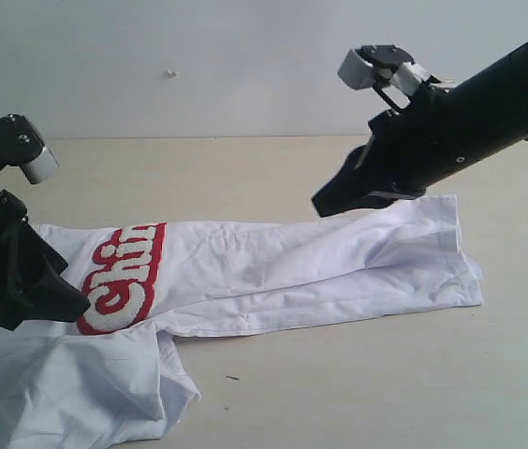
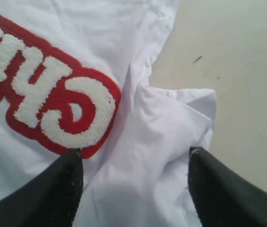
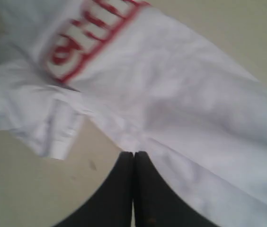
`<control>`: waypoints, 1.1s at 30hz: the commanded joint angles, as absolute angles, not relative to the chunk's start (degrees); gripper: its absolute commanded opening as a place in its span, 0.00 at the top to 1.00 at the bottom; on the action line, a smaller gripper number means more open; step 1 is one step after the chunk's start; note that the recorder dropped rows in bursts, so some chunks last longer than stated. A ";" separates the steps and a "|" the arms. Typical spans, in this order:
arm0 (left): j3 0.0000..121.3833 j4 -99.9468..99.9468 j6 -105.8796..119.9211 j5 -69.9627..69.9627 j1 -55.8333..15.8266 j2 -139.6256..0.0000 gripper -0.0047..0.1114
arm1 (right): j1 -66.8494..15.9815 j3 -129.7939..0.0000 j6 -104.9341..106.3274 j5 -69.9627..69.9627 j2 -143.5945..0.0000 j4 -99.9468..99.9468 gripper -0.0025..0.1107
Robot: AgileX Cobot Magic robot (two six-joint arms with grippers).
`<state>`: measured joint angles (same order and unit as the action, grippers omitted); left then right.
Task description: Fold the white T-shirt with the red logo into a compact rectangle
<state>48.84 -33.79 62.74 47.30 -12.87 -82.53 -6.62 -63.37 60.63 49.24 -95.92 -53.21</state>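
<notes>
Left gripper (image 2: 134,153): open, its two dark fingers (image 2: 53,194) spread wide and poised well above rumpled cloth.
Right gripper (image 3: 133,158): closed, its fingers pressed flat together, raised over the shirt's other end; whether the tips touch fabric cannot be told.
White T-shirt (image 1: 292,271): lies wrinkled on the table as a long folded band, running from under the left gripper to beneath the right gripper. A loose, bunched section spills out beside the left gripper.
Red logo (image 1: 124,276): fuzzy white letters on a thick red outline, face up, with only "Chi" readable. Its end sits just beside one left finger, well apart from the right gripper.
Table (image 1: 386,374): pale beige, showing on all sides of the shirt, with a small dark speck (image 1: 232,378) near the bunched section.
Wall (image 1: 245,65): plain grey-white, behind both arms.
</notes>
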 commanded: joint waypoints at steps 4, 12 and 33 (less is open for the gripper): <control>47.75 -33.13 60.20 45.63 -13.20 -82.39 0.58 | -7.18 -63.93 63.80 49.27 -95.47 -54.88 0.98; 46.87 -35.39 62.25 52.22 -18.20 -82.23 0.96 | -10.97 -63.93 59.28 42.47 -95.45 -47.25 0.98; 43.18 -22.97 50.66 44.47 -27.95 -82.05 0.96 | -10.97 -63.93 56.25 41.81 -95.45 -43.56 0.98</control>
